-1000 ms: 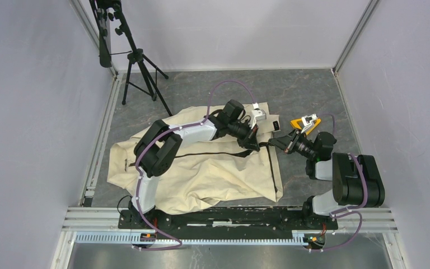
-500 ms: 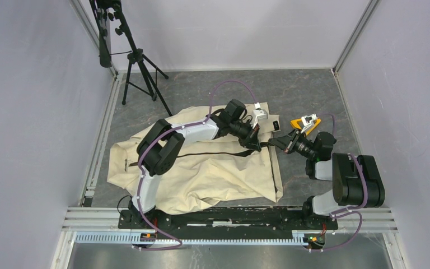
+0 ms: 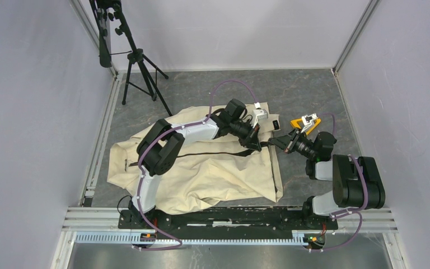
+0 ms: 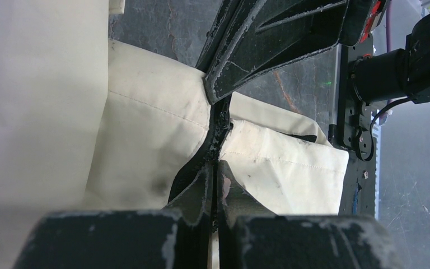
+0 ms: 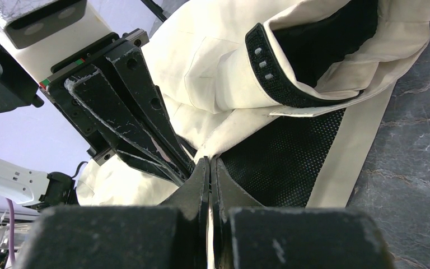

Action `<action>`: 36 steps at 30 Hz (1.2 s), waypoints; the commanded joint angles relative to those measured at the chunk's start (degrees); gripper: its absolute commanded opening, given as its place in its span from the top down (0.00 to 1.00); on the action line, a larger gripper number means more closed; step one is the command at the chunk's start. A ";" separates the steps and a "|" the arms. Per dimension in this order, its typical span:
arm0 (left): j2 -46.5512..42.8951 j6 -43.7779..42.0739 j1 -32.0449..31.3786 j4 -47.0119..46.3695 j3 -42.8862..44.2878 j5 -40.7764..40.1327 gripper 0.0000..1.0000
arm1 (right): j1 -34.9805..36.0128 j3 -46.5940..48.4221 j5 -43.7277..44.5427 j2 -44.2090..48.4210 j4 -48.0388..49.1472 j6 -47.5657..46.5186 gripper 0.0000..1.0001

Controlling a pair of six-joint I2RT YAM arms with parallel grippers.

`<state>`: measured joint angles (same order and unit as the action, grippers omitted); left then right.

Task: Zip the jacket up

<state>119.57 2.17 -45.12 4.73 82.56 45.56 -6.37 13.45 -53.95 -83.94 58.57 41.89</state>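
Note:
The cream jacket [image 3: 201, 174] lies wrinkled on the dark floor, its dark zipper [image 3: 201, 152] running left to right across the front. At the zipper's right end my left gripper [image 3: 256, 143] and right gripper [image 3: 277, 143] meet tip to tip. In the left wrist view my left gripper [image 4: 215, 168] is shut on the dark zipper strip [image 4: 219, 126], with the right arm's fingers [image 4: 241, 67] coming in from above. My right gripper [image 5: 209, 161] is shut on the jacket edge beside the black mesh lining [image 5: 280, 157]; the left arm's fingers [image 5: 129, 112] stand just left of it.
A black tripod [image 3: 137, 61] stands at the back left, near the jacket's far edge. A small orange object [image 3: 305, 122] lies right of the jacket, behind my right arm. A metal rail [image 3: 229, 235] runs along the near edge. Grey walls close in both sides.
My left arm has shifted slightly to the right along the zipper. The right gripper has barely moved. Both stay shut.

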 commanded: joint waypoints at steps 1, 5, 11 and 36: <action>0.29 1.25 -0.12 0.36 1.41 -0.19 0.98 | 0.15 0.14 -0.54 1.54 2.51 -0.99 1.00; -0.03 0.99 -0.05 0.56 0.99 -0.38 0.98 | 0.21 0.19 -0.54 1.49 2.52 -1.06 1.00; -0.86 1.08 -0.03 -0.27 -0.03 -0.73 0.98 | 0.13 0.19 -0.27 1.42 1.64 -1.63 1.00; -1.54 2.13 0.48 -2.48 -1.39 0.58 0.98 | 0.65 0.48 0.51 1.90 -1.30 -4.09 1.00</action>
<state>119.57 2.33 -44.97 4.21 81.30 45.17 -6.11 13.47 -53.71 -83.20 55.99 39.09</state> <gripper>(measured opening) 0.044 0.010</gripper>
